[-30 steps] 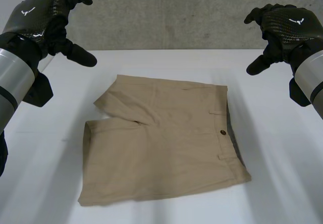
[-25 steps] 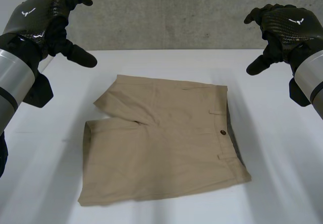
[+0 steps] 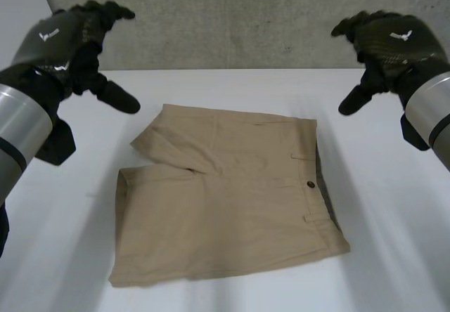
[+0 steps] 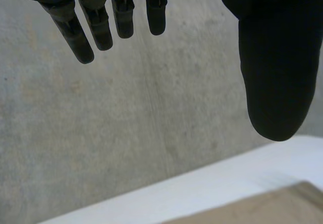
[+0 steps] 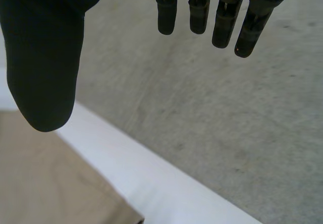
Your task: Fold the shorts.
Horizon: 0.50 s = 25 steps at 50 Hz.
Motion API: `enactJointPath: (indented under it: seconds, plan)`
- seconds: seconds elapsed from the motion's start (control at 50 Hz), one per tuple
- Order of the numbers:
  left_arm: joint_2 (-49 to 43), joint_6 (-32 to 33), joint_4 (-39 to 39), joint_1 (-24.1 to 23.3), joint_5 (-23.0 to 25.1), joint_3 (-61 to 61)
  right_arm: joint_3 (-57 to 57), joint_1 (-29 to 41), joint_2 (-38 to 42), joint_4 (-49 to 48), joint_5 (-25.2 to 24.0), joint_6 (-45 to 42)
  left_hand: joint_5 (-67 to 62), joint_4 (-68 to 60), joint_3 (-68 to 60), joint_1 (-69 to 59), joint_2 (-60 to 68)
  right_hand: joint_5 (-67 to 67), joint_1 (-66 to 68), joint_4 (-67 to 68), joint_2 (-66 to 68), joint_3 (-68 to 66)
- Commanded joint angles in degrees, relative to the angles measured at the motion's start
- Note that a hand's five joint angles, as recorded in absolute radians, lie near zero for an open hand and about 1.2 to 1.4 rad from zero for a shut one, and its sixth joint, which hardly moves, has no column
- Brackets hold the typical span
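Left hand point(image 3: 67, 48): raised above the far left part of the white table point(image 3: 394, 242), palm down. Fingers spread and loosely extended, thumb sticking out toward the middle. It holds nothing.

Right hand point(image 3: 390, 45): mirrors that pose over the far right side. Fingers are relaxed and apart, the thumb points inward, and the grasp is empty.

Both hands are well apart from the cloth; the forearms are cut off by the edges of the head view.

Beige cotton shorts point(image 3: 225, 199): flat on the table between and below the hands. Waistband with its dark button point(image 3: 311, 183) lies toward the robot's right, legs toward its left. The far leg's inner edge is creased; I cannot tell how the cloth lies under it.

In each wrist view only a corner of the shorts shows below the thumb, against the grey concrete wall point(image 3: 232, 17).
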<state>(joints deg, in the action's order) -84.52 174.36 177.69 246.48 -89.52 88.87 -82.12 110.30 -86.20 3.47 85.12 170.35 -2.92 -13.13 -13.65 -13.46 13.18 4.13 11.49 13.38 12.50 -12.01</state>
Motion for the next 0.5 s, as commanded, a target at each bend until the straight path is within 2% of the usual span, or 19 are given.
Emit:
enactJointPath:
  seconds: [0.02,0.12,0.22,0.32,0.5]
  plan:
    - [-0.56,10.98,-6.83,-1.26,-0.56,5.16,-4.53,-0.26,2.0,10.58,-9.18,-14.95,-4.16,-3.95,-3.44,-3.62,3.9,-4.13,-1.49,-3.38,-2.5,2.01]
    - [-0.39,16.18,-6.66,-2.67,-0.3,12.1,-10.68,-0.7,2.27,14.72,-12.26,-18.73,-9.9,-9.69,-9.17,-9.36,9.64,-4.13,-1.49,-3.38,-2.5,2.01]
    - [-1.0,17.68,-4.56,-4.17,-0.21,18.96,-19.01,-1.66,2.27,9.99,-15.94,-21.19,-10.75,-10.54,-10.03,-10.21,10.49,5.02,7.65,5.77,6.65,-7.14]
    - [-2.75,18.2,1.15,-5.22,-0.21,26.86,-25.71,-4.65,2.27,5.32,-18.5,-22.69,-12.77,-12.56,-12.04,-12.23,12.51,5.21,7.84,5.95,6.84,-7.32]
    - [-6.27,19.88,6.43,-5.93,-0.21,32.15,-33.36,-8.78,3.93,-2.77,-22.63,-23.22,-16.63,-16.42,-15.9,-16.09,16.37,6.55,9.18,7.3,8.18,-8.66]
